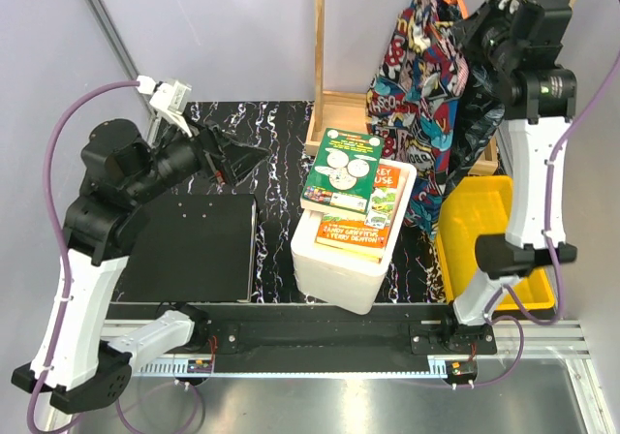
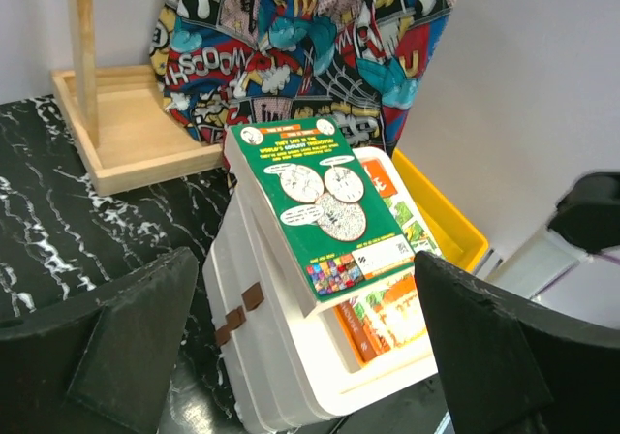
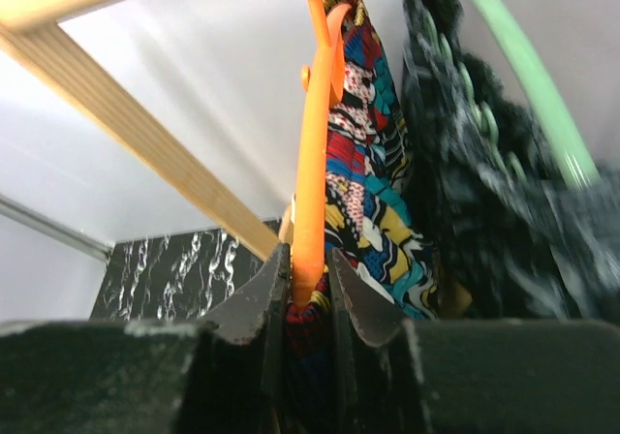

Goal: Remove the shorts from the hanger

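Upper right of the top view, the right gripper point(image 3: 308, 277) pinches the thin orange plastic hanger point(image 3: 312, 143) carrying the bright comic-print cloth shorts point(image 3: 373, 163); the left gripper point(image 1: 237, 158) gapes idle. A hard tug could snag the neighbouring dark leafy-patterned shorts point(image 3: 465, 192) or tip the pale wooden rack point(image 1: 318, 46).

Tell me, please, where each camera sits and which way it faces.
Top external: above and behind the bases, looking down on the table; the left arm and right arm show.
Left wrist: on the left arm, facing the green book on the white box; the open left gripper frames it.
Right wrist: on the raised right arm, looking roughly level; the right gripper clamps the orange hanger.
Shared: all three see the comic-print shorts.
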Motion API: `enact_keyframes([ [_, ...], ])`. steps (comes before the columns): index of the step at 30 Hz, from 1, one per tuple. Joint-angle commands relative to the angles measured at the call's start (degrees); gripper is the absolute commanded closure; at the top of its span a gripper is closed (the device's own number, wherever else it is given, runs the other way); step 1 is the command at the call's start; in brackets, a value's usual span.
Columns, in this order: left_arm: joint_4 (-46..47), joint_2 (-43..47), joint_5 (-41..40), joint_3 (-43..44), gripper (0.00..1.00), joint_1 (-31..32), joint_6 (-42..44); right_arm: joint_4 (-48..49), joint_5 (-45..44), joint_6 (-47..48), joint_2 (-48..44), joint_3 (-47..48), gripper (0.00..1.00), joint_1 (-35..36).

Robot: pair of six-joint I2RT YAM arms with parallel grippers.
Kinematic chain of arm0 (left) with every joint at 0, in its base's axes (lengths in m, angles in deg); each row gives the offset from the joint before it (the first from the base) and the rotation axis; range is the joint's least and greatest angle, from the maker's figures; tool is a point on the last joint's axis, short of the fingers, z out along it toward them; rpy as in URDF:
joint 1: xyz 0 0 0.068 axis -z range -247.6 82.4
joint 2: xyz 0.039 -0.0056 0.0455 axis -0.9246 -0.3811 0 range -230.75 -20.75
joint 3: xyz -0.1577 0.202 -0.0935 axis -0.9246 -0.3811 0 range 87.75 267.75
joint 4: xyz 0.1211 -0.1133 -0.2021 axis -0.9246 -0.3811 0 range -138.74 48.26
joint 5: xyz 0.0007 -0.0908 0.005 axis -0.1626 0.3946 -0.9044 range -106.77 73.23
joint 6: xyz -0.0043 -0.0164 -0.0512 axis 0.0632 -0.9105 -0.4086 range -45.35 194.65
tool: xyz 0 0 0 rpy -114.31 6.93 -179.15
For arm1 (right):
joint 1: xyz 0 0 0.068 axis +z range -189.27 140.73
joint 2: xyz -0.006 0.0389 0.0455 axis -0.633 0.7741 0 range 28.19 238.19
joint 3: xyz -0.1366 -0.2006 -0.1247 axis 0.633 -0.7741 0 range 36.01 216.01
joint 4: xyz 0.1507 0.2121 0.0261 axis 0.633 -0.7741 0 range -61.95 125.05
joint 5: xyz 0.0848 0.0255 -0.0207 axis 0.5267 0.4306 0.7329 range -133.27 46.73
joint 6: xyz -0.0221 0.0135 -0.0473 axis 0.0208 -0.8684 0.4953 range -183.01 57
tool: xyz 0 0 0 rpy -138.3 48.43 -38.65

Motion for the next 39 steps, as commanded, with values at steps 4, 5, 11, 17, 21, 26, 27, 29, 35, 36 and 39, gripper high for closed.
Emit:
enact_keyframes([
  [4, 18.99, -2.83, 3.48, -4.40, 0.09, 0.76, -5.75, 3.13, 1.83, -3.83, -18.45, -16.57, 1.00, -0.12],
  [5, 21.02, -3.89, 3.56, -4.40, 0.11, 1.20, -5.66, 2.78, 2.63, -4.45, -19.52, -17.91, 1.00, -0.21],
  [11, 30.97, -18.46, 3.48, 6.83, 0.16, 9.01, -6.71, 1.20, 2.82, -4.37, -26.91, -24.42, 1.00, -0.12],
  [17, 40.01, -40.68, 2.69, 26.87, 0.16, 18.08, -15.05, 0.40, 1.41, -2.18, -32.88, -31.01, 1.00, 0.58],
  [21, 44.68, -52.57, 4.27, 43.01, 0.20, 20.63, -25.59, 0.23, 1.15, -0.60, -36.39, -34.79, 1.00, 1.46],
  [26, 50.31, -56.80, -1.00, 43.94, 0.21, 23.17, -34.40, 0.05, 1.85, 2.57, -39.56, -37.87, 1.00, 2.95],
  [27, 51.01, -56.98, -1.61, 44.20, 0.21, 23.35, -32.84, -0.04, 1.85, 3.62, -40.27, -39.36, 1.00, 3.13],
  [29, 51.72, -57.42, -1.62, 43.94, 0.21, 23.70, -29.58, -0.21, 2.20, 4.15, -41.93, -40.86, 1.00, 3.30],
  [35, 51.64, -60.23, 0.31, 45.07, 0.25, 24.58, -16.66, -2.23, 4.66, 4.77, -44.14, -42.01, 1.00, 3.30],
  [36, 50.94, -60.67, -0.03, 45.69, 0.27, 24.67, -13.95, -2.41, 4.84, 4.95, -44.31, -41.75, 1.00, 3.39],
  [39, 51.63, -62.78, 0.75, 46.84, 0.32, 24.76, -11.47, -2.76, 5.98, 5.39, -45.19, -41.66, 1.00, 3.31],
])
